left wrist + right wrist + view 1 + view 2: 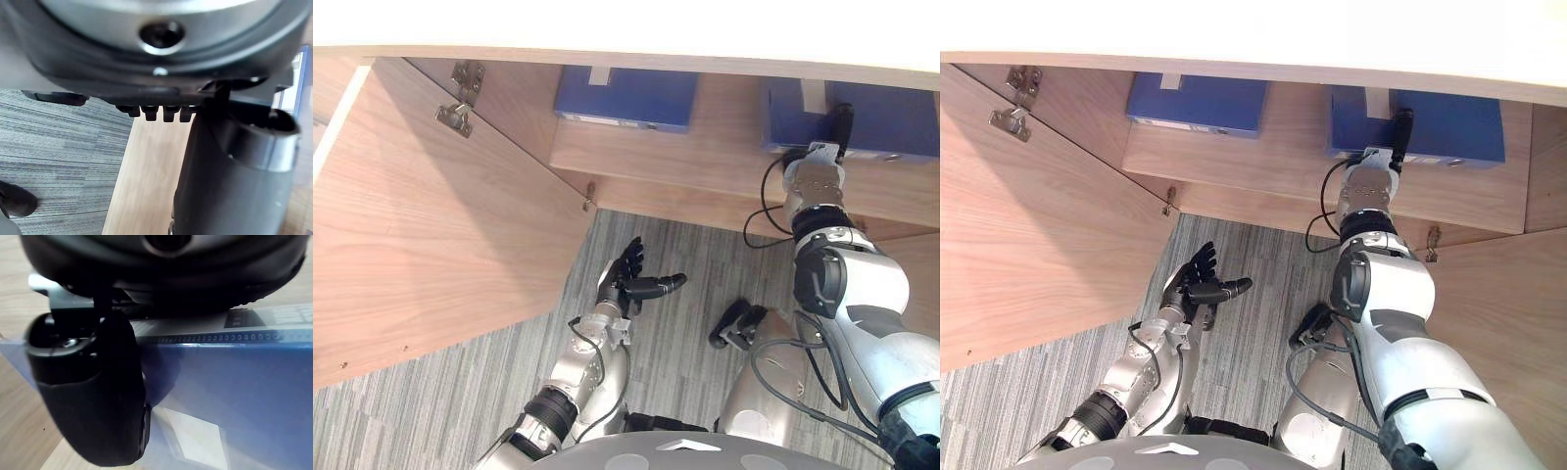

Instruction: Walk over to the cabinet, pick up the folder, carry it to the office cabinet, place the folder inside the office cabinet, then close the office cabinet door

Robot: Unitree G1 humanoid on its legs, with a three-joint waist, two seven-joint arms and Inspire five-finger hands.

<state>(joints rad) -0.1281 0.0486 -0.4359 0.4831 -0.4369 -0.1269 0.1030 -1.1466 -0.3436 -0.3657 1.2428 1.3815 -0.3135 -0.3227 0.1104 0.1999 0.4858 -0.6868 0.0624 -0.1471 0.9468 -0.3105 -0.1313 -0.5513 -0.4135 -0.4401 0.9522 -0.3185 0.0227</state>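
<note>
Open office cabinet seen from above, read left to right.

- **Left cabinet door** (pixel 431 215): wood-grain panel, swung wide open. Two metal hinges (pixel 460 98) sit on its inner face near the top edge.
- **Left blue folder** (pixel 1200 103): lies flat towards the left end of the wooden shelf (pixel 1263 162), partly under the pale cabinet top (pixel 607 24). Neither hand touches it.
- **Left hand** (pixel 626 279): raised over the grey striped carpet (pixel 460 392), in front of the shelf's front edge. The fingers are straight and spread, the thumb stands out sideways, and the hand holds nothing.
- **Right blue folder** (pixel 1449 127): the task's thing. It lies flat on the right part of the same shelf, inside the cabinet and well apart from the left blue folder.
- **Right hand** (pixel 1398 132): reaches in over the shelf's front edge to the right blue folder's near left corner. The right wrist view shows the dark thumb lying on the folder's blue top face. Whether the hand grips the folder cannot be told.
- **Right cabinet door** (pixel 1523 323): also open, at the right edge.
</note>
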